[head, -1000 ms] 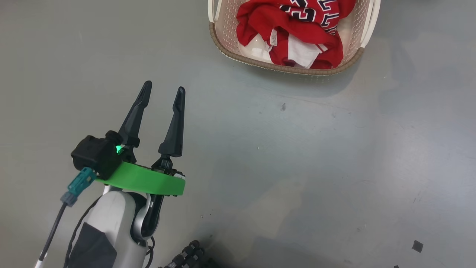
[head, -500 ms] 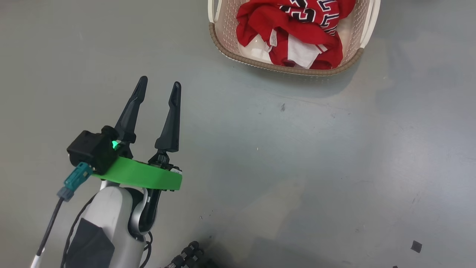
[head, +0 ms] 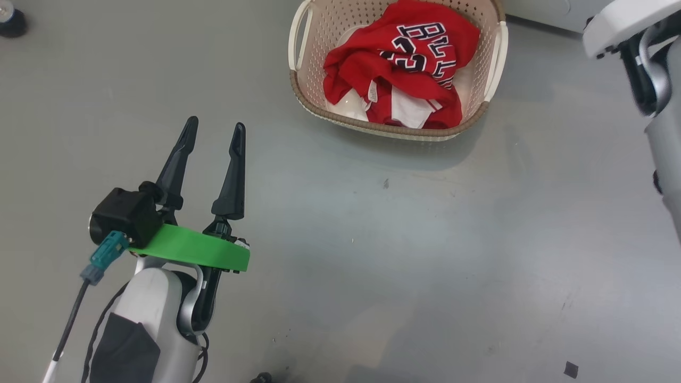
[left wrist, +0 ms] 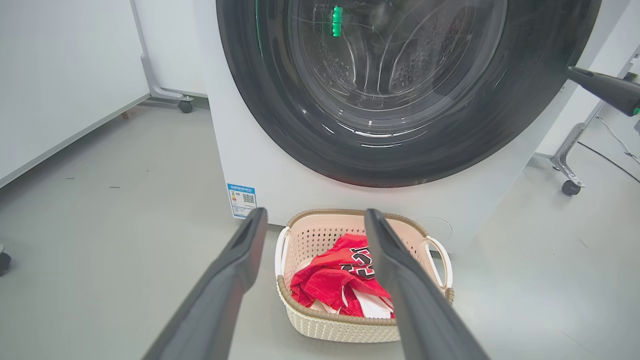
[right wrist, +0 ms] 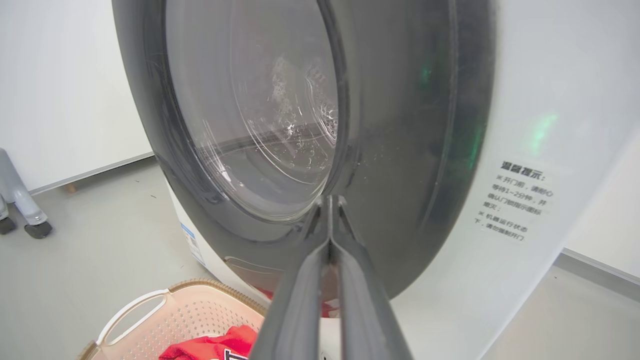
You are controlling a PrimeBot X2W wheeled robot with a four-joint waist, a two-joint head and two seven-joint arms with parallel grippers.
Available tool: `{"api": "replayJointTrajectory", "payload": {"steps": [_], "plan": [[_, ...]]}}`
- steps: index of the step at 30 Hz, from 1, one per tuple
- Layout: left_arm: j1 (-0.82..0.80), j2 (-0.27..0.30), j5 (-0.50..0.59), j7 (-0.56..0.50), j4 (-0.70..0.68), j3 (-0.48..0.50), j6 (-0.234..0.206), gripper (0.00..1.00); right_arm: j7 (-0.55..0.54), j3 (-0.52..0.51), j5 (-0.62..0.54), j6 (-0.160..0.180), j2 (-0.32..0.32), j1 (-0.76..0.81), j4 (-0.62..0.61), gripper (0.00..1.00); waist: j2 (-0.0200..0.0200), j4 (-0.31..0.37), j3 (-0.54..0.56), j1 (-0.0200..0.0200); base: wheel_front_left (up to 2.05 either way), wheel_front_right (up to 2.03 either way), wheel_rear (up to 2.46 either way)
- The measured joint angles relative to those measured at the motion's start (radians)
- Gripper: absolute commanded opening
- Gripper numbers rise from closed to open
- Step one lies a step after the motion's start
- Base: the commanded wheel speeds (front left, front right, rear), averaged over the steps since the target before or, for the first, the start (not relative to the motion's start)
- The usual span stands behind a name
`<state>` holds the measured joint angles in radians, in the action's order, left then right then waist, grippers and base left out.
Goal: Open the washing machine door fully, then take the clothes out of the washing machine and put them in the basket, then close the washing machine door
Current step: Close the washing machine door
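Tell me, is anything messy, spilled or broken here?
Nothing much. The red jersey lies crumpled, but all inside the basket, nothing over the rim. The washing machine door looks whole, no cracks that I can see. One small dark scrap lies on the grey floor.

Bright, even light comes from overhead. The basket (head: pixel 383 126) throws a soft shadow on the floor (head: pixel 372 239) on its near side, and a broader dim patch lies closer in. White glare streaks and a green reflection sit on the door (left wrist: pixel 395 75). Both wrist views bow at the edges; the right claw (right wrist: pixel 329 200) is blurred near the lens.
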<state>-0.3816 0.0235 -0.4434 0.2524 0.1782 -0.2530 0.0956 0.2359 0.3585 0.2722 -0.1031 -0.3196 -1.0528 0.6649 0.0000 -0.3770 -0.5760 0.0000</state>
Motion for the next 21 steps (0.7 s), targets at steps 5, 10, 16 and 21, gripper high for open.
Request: {"api": "replayJointTrajectory", "payload": {"steps": [5, 10, 16, 21], "plan": [[0.003, 0.000, 0.020, 0.000, 0.025, 0.001, 0.002, 1.00, 0.009, -0.005, 0.041, 0.000, 0.053, 0.091, 0.006, 0.00, 0.0000, 0.027, 0.060, 0.0000, 0.00, 0.00, 0.00], [0.026, 0.000, 0.033, 0.000, 0.045, 0.024, 0.002, 1.00, 0.013, -0.029, 0.073, 0.001, 0.086, 0.181, 0.003, 0.00, 0.0000, 0.060, 0.123, 0.0000, 0.00, 0.00, 0.00], [0.069, 0.004, 0.033, 0.000, 0.068, 0.058, 0.002, 1.00, 0.016, -0.091, 0.132, 0.020, 0.123, 0.305, -0.012, 0.00, 0.0000, 0.106, 0.203, 0.0000, 0.00, 0.00, 0.00], [0.117, 0.005, 0.021, 0.000, 0.092, 0.091, 0.004, 1.00, 0.016, -0.151, 0.159, 0.036, 0.125, 0.379, -0.065, 0.00, 0.0000, 0.146, 0.271, 0.0000, 0.00, 0.00, 0.00]]}}
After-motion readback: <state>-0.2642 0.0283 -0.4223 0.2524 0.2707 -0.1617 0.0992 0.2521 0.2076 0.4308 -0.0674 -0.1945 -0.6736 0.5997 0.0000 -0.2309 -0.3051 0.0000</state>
